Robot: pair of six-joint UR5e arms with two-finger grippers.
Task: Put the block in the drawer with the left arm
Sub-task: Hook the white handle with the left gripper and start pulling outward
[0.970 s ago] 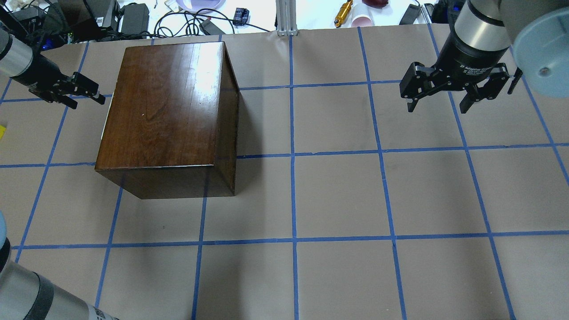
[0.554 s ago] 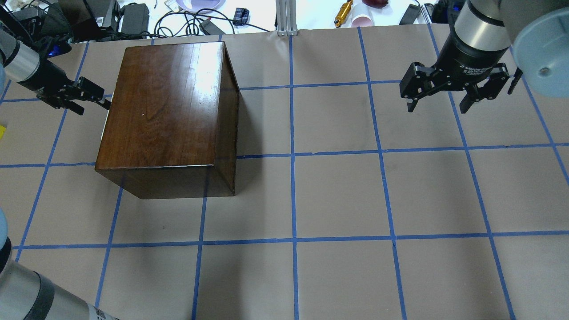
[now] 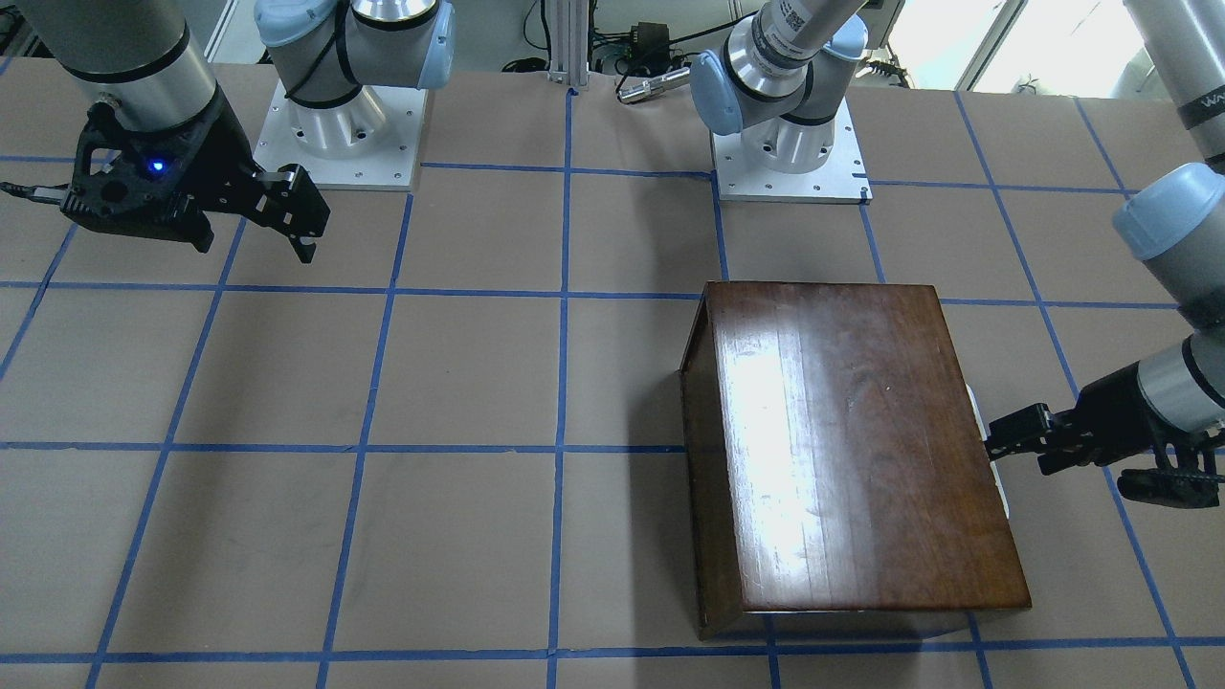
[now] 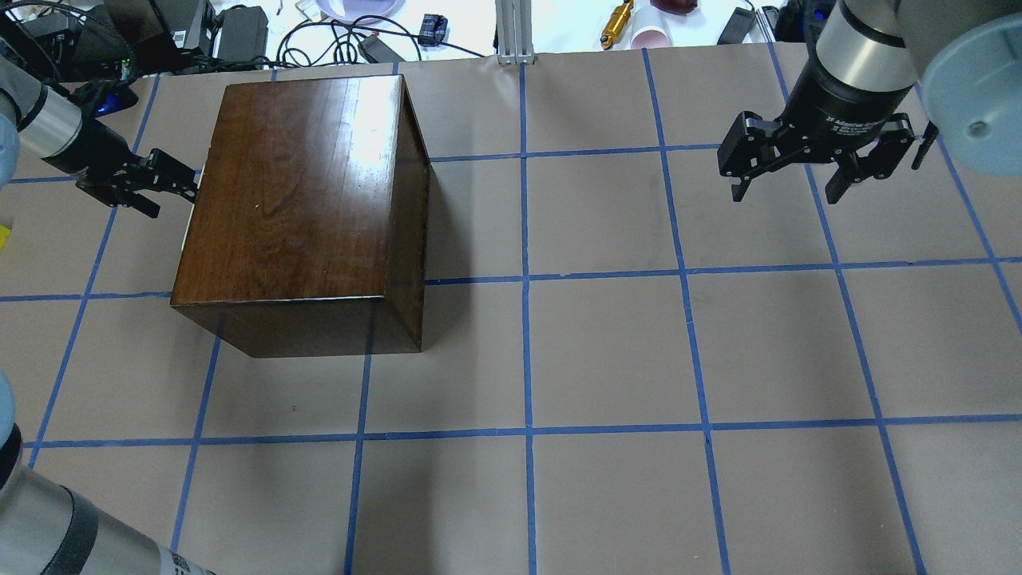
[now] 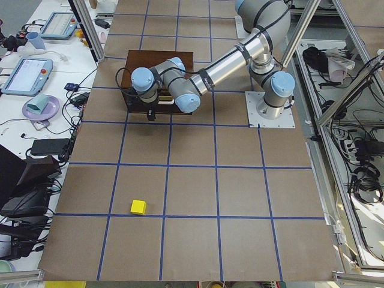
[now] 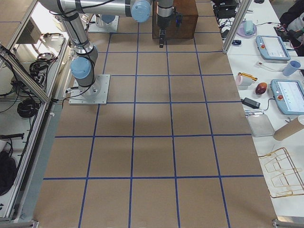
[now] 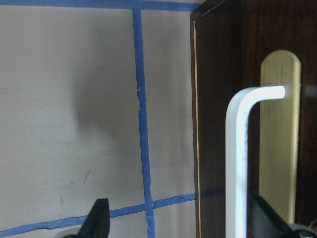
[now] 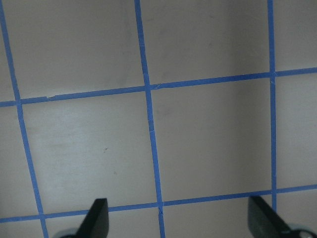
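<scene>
Two grippers show in the front-facing view. The left gripper (image 3: 1014, 443) points steeply down at the wooden box (image 3: 852, 440), its tips just at the pale pull (image 3: 998, 483) that peeks past the box's edge. Seen side-on here, its spread cannot be read. The right gripper (image 3: 254, 244), blue light lit, hangs with fingers spread over the bare table (image 3: 478, 383), well apart from the box.

From overhead, the left gripper reaches the box's left face. The right one is plainly released and holds nothing. A sliver of yellow at the picture's left edge is likely the block (image 4: 3, 236).

The exterior left view settles that: the block (image 5: 138, 207), a small yellow cube, sits alone on the table. It is well apart from the box and from the left arm (image 5: 210, 69), which stretches to the box's front.

The exterior right view adds little; the box stands at the far end, too small for detail.

In the left wrist view the fingertips (image 7: 99, 220) stand wide apart, released. The bent pull rises between them, in front of its brass plate (image 7: 280, 139) on the dark front of the drawer (image 7: 218, 124). The drawer looks shut, flush in the box.

The right wrist view shows only tape-lined table between parted fingers.

By my reading, nothing of the task is done yet. The pull is framed but not gripped; opening the drawer, fetching the block and setting it inside are all left.
</scene>
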